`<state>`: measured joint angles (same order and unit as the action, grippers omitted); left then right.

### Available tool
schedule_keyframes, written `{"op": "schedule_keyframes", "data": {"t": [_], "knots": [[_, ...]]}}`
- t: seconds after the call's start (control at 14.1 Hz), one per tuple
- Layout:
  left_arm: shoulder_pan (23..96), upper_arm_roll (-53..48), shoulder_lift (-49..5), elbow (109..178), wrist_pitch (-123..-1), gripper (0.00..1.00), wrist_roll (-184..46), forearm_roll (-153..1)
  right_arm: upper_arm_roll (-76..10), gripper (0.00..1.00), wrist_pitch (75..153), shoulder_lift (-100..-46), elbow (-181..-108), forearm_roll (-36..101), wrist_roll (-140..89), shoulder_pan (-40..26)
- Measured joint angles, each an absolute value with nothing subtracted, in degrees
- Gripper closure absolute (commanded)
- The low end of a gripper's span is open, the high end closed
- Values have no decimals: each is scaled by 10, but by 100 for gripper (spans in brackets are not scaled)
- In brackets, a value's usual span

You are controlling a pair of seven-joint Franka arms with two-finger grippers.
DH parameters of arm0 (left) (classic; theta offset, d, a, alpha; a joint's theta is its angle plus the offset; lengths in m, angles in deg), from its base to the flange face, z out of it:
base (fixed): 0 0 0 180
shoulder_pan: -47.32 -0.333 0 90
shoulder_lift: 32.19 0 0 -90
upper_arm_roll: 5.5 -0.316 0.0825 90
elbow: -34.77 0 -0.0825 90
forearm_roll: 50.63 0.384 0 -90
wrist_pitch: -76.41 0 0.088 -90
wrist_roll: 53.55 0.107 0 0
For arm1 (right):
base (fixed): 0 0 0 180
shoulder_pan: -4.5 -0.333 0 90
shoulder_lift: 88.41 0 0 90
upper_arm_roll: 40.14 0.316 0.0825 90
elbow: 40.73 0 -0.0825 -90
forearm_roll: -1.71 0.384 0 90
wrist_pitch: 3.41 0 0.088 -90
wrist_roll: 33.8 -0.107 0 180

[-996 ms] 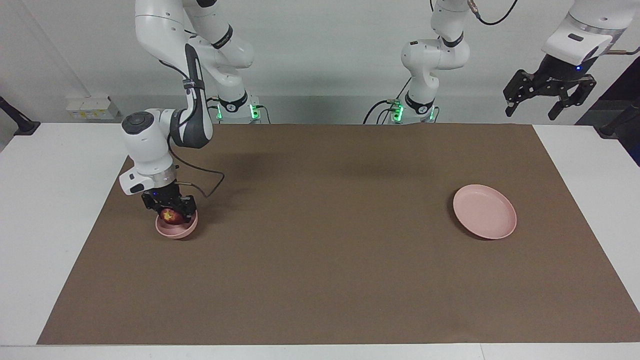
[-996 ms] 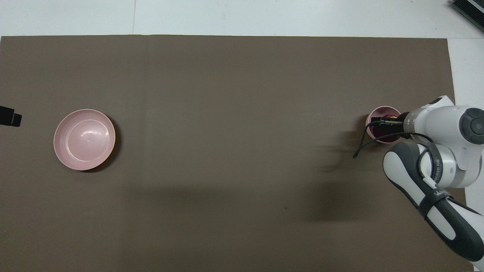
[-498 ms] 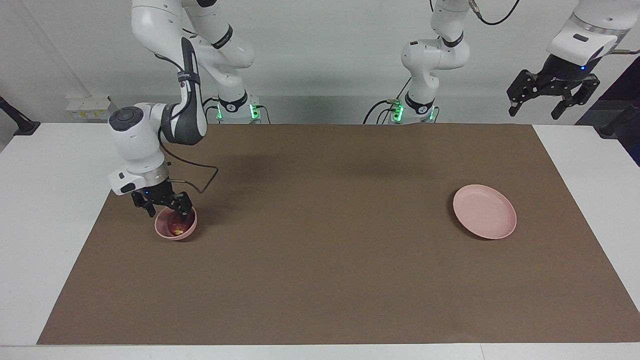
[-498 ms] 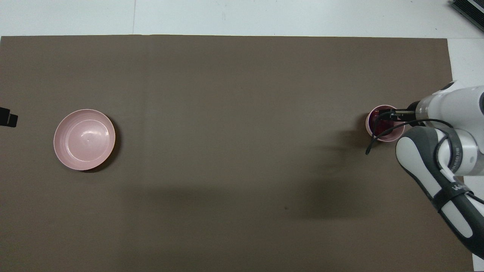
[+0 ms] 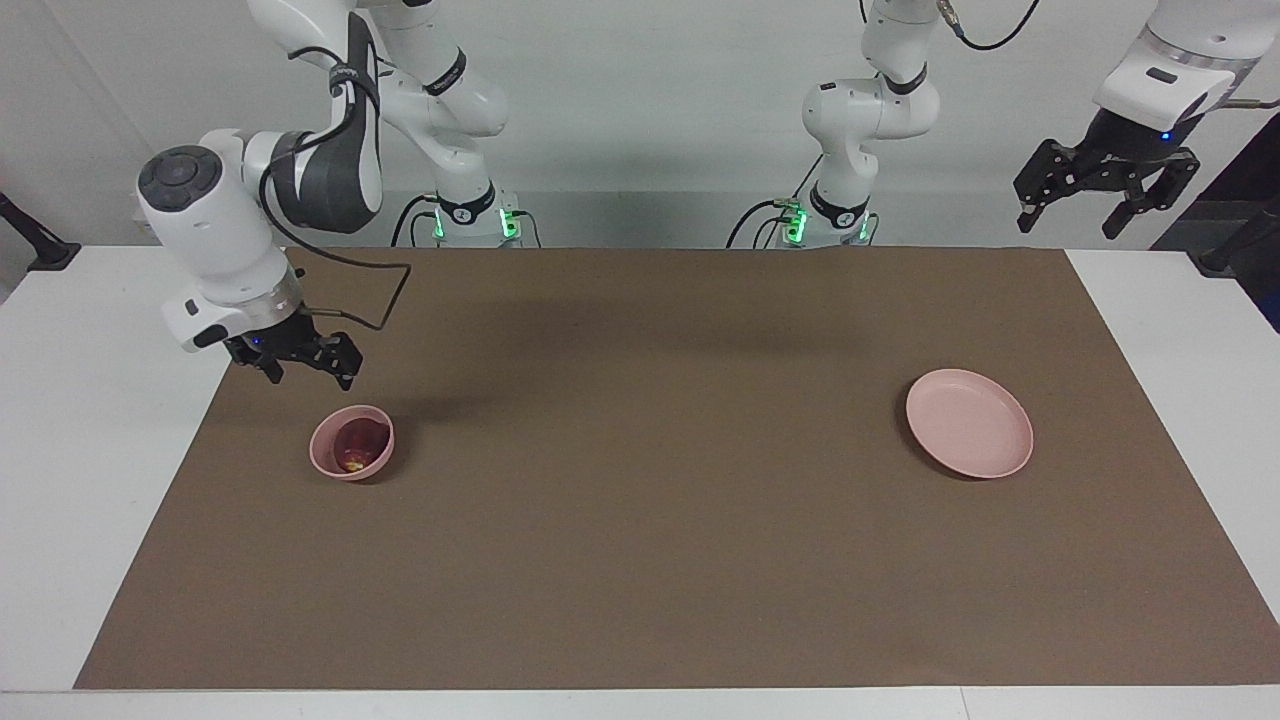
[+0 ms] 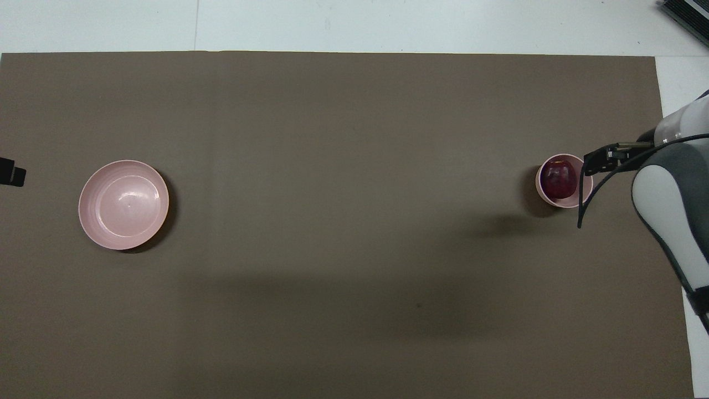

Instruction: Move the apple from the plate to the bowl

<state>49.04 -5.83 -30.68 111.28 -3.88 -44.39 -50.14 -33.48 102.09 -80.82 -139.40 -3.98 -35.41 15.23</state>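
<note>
Right gripper sits in the left part of the facing view, up in the air over the mat edge just above the bowl in frame; fingers spread, holding nothing. In the overhead view it shows with much of its arm at the right edge, beside the bowl, not over it.

Apple sits down inside the bowl, lower left of the facing view; the overhead view shows the same apple filling most of the bowl. Nothing touches it.

Plate lies bare on the right side of the facing view, well apart from the bowl; it is at the left of the overhead view.

Left gripper hangs at the upper right of the facing view, off the brown mat, fingers spread, waiting. Just a dark tip at the overhead's left edge.

My read: transfer looks done, only the retreat is left. You should take the right arm up and away from the bowl, not sideways across it, and watch the loose cable hanging from the wrist so it doesn't catch the bowl rim. The bowl is light and would probably slide or tip if clipped. Leave the left arm parked.
</note>
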Motion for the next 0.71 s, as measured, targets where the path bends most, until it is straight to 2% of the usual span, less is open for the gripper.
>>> {"op": "schedule_keyframes", "data": {"t": [0.43, 0.71], "knots": [[490, -58, -307, 1113, -39, 0, -444, -501, -328, 0, 890, -918, -1388, -10, -354, 141], [490, -58, -307, 1113, -39, 0, -444, -501, -329, 0, 831, -921, -1361, 12, -354, 141]]}}
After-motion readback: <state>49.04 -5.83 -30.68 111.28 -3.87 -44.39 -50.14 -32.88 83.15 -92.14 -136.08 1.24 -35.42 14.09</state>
